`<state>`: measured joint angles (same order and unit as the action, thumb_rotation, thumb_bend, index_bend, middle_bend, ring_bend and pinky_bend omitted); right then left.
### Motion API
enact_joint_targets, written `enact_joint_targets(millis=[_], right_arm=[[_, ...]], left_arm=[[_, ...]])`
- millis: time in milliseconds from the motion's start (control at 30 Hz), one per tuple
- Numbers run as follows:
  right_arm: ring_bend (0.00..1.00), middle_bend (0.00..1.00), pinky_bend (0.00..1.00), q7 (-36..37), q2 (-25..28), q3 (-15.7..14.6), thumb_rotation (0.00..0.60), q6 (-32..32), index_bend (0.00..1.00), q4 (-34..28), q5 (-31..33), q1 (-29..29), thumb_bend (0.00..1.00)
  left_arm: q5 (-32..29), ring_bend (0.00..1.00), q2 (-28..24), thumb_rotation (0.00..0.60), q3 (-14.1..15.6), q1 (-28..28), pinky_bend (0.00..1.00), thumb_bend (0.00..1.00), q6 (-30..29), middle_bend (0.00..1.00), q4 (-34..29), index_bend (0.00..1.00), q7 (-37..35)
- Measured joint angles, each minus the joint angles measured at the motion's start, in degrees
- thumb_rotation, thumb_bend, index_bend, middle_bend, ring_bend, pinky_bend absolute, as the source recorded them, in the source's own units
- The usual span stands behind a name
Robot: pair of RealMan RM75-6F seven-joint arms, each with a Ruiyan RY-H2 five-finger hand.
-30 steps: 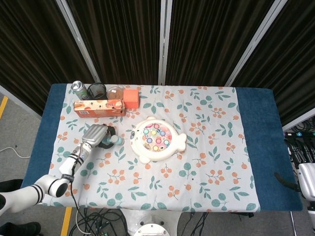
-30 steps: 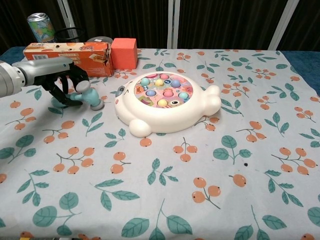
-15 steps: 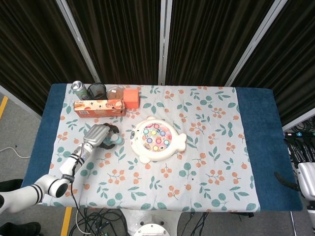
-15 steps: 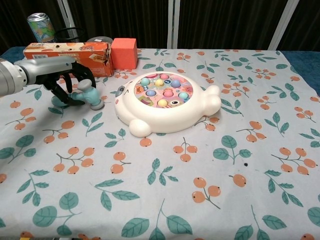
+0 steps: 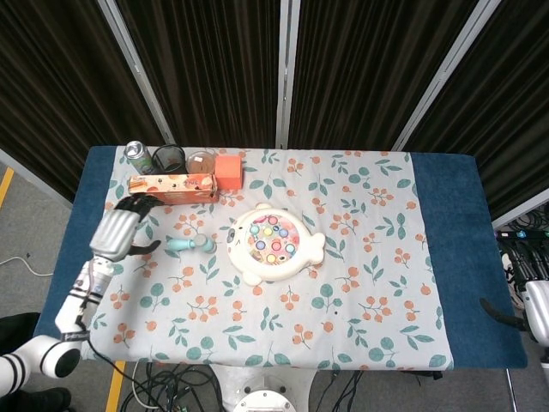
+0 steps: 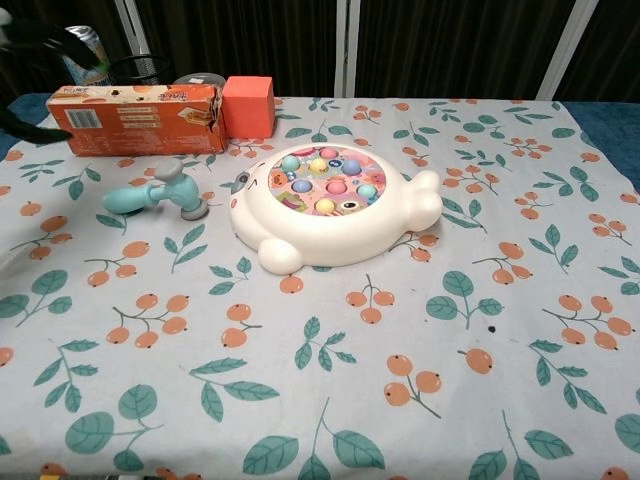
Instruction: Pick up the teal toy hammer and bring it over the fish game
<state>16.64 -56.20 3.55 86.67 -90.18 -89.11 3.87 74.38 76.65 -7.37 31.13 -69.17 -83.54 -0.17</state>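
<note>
Cloth printed with green leaves and orange berries covers the table [image 5: 369, 283] in the head view, with plain blue bands at both ends. The teal toy hammer [image 5: 189, 245] lies flat on it, a smooth plastic shape with its handle pointing left and its head just beside the fish game [image 5: 273, 243]. The game is a rounded cream fish with a pink disc of coloured pegs on top. The left hand [image 5: 117, 230] hangs well left of the hammer, holding nothing, its dark fingers [image 5: 137, 202] spread apart. The right hand [image 5: 533, 311] barely shows at the frame's edge; whether its fingers are apart cannot be told. Along the far edge stand a can [image 5: 136, 155], a black mesh cup [image 5: 170, 158], an orange carton [image 5: 171, 187] and an orange cube [image 5: 228, 170]. In the chest view the hammer [image 6: 155, 196] rests on the cloth left of the glossy game [image 6: 335, 208], not touching it. Only dark fingertips [image 6: 30, 130] of the left hand show at the left edge.
</note>
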Motion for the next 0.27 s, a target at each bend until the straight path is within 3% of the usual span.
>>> enact_joint_targets(millis=[167,267], right_arm=[[0.00,0.15,0.00,2.24,-1.46,0.02,0.600,-0.02,0.00,2.46,-0.97,0.60,0.10],[0.00,0.15,0.00,2.47,-2.31,0.01,0.600,0.62,0.00,3.26,-1.84,0.79,0.10]], left_arm=[[-0.52,0.11,-3.60,0.600,1.69,-9.85,0.14,0.19,-13.73,0.20,-3.06,0.23,7.94],[-0.21,0.11,-6.33,0.600,3.79,-15.73,0.14,0.19,-18.99,0.20,-5.58,0.23,10.07]])
